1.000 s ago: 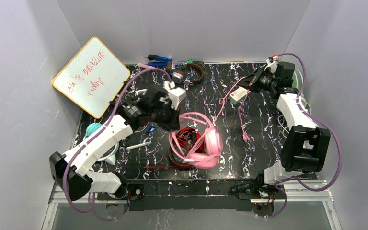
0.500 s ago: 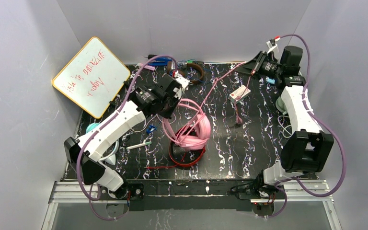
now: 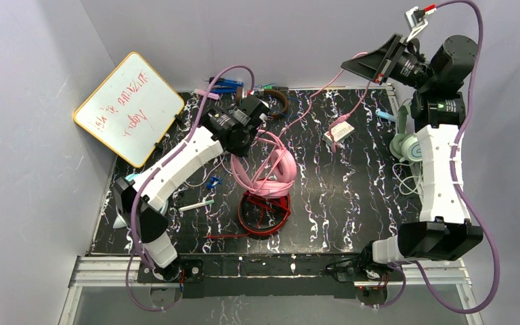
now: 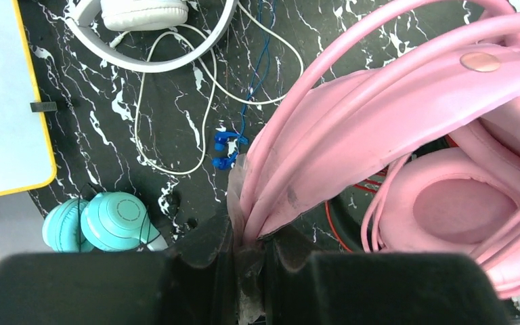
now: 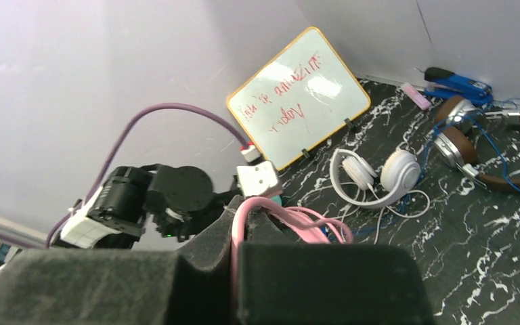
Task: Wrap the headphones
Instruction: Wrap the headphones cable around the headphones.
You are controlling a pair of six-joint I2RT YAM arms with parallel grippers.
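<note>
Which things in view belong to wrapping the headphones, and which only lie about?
Job: pink padded headphones and their pink cord, red headphones, white headphones, teal headphones, brown headphones, mint-green headphones.
Lying about: yellow-framed whiteboard, small white box with red label.

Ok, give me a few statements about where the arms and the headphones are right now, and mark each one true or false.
1. The left gripper is clamped on the headband of the pink headphones. True.
2. The right gripper is open and holds nothing. False: it is shut on the pink cord, raised high at the far right.
3. The whiteboard lies flat in the middle of the table. False: it leans tilted at the table's far left edge, by the wall.
4. The red headphones lie on the table, just on the near side of the pink ones. True.
</note>
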